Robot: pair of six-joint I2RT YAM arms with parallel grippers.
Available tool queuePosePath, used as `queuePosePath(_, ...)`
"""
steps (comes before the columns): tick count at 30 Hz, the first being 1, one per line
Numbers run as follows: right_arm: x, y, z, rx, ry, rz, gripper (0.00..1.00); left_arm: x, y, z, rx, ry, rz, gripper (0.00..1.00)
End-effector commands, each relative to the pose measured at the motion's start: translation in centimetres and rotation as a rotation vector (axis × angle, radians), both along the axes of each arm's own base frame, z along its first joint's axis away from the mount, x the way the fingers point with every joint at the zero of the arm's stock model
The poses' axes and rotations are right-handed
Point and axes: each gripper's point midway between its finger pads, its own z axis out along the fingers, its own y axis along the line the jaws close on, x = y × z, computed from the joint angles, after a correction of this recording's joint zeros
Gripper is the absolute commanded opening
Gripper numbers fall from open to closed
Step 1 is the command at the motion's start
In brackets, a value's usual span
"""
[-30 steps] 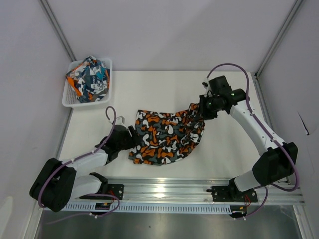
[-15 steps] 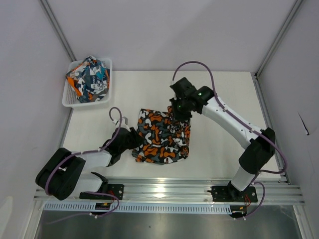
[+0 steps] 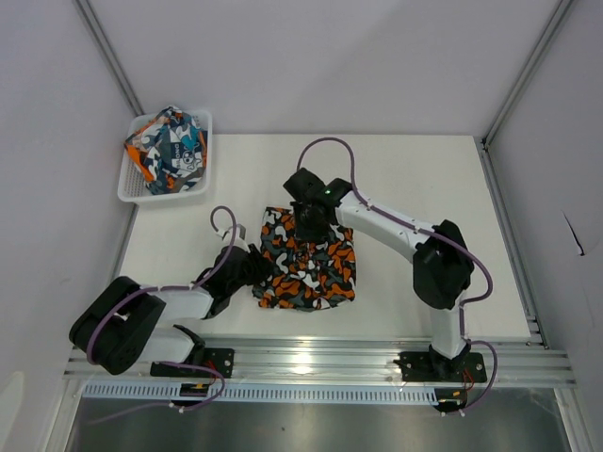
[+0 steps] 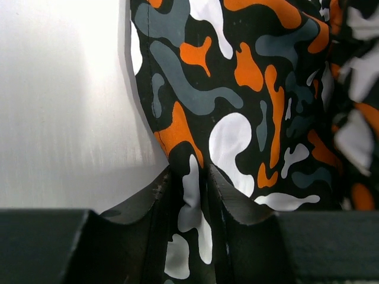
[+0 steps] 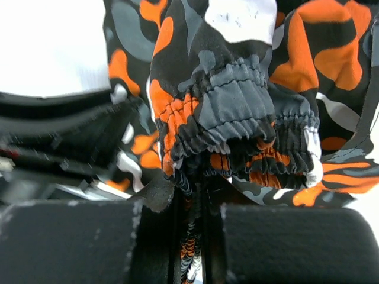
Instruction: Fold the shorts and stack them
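Observation:
The camouflage shorts [image 3: 306, 264] lie folded over near the table's middle front. My left gripper [image 3: 252, 267] is closing on their left edge; the left wrist view shows the cloth [image 4: 237, 106] between the fingers [image 4: 151, 195]. My right gripper [image 3: 309, 224] is shut on the elastic waistband [image 5: 237, 100] and holds it over the shorts' upper left part. The graphic print shorts [image 3: 168, 148] sit bundled in the white basket [image 3: 200, 185] at the far left.
The table surface [image 3: 424, 188] is white. Metal frame posts rise at the back left [image 3: 104, 47] and back right [image 3: 528, 66]. A rail [image 3: 311, 363] runs along the near edge.
My right gripper has carried the waistband from the right side leftward across the shorts, folding them roughly in half. My left gripper has begun closing on the left edge and shifted slightly right.

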Motion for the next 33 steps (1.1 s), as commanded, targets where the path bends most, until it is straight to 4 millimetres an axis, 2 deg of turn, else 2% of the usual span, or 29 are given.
queuePosePath(1, 2.3, 3.2, 1.7, 0.117, -0.076, -0.086, 0.0, -4.3, 2.1, -4.8, 0.121, 0.182, -0.009, 0.33)
queuePosePath(7, 2.6, 5.5, -0.9, 0.121, -0.069, -0.09, 0.0, -4.5, 2.0, -4.6, 0.122, 0.174, -0.009, 0.32)
queuePosePath(14, 1.5, 8.4, -4.1, 0.107, -0.058, -0.049, 0.0, -4.6, 2.0, -4.6, 0.123, 0.175, -0.011, 0.31)
queuePosePath(15, 1.4, 8.4, -5.2, 0.083, -0.047, -0.05, 0.0, -4.6, 1.9, -4.6, 0.123, 0.175, -0.014, 0.31)
queuePosePath(16, 1.4, 8.6, -5.4, 0.082, -0.045, -0.051, 0.01, -4.6, 1.9, -4.5, 0.121, 0.172, -0.013, 0.31)
queuePosePath(17, 1.2, 9.0, -5.9, 0.085, -0.044, -0.047, 0.04, -4.6, 1.9, -4.5, 0.123, 0.173, -0.013, 0.31)
queuePosePath(18, 1.1, 9.3, -5.9, 0.095, -0.041, -0.044, 0.13, -4.6, 2.0, -4.5, 0.123, 0.173, -0.013, 0.31)
queuePosePath(19, 0.9, 9.5, -5.9, 0.104, -0.039, -0.043, 0.15, -4.7, 2.0, -4.6, 0.125, 0.175, -0.015, 0.3)
queuePosePath(22, 0.8, 11.1, -3.9, 0.2, -0.071, -0.015, 0.25, -4.7, 1.9, -4.7, 0.125, 0.177, -0.015, 0.3)
queuePosePath(23, 0.6, 11.4, -3.1, 0.222, -0.08, -0.007, 0.37, -4.7, 1.9, -4.7, 0.126, 0.178, -0.017, 0.29)
queuePosePath(24, 0.6, 11.5, -2.0, 0.244, -0.094, -0.004, 0.44, -4.8, 1.9, -4.8, 0.125, 0.182, -0.017, 0.29)
queuePosePath(26, 0.4, 11.3, -1.3, 0.255, -0.1, -0.005, 0.52, -4.7, 1.8, -4.8, 0.126, 0.182, -0.019, 0.29)
queuePosePath(27, 0.4, 11.2, -0.2, 0.275, -0.112, -0.006, 0.54, -4.8, 1.9, -4.8, 0.127, 0.183, -0.018, 0.29)
queuePosePath(30, 0.1, 11.0, 0.9, 0.348, -0.103, -0.004, 0.57, -4.9, 2.1, -4.8, 0.133, 0.183, -0.014, 0.29)
queuePosePath(31, 0.2, 11.1, 2.7, 0.397, -0.126, -0.004, 0.58, -4.8, 2.0, -4.7, 0.133, 0.181, -0.015, 0.29)
queuePosePath(33, 0.4, 10.6, 3.5, 0.419, -0.137, -0.012, 0.58, -4.9, 2.0, -4.5, 0.13, 0.184, -0.014, 0.29)
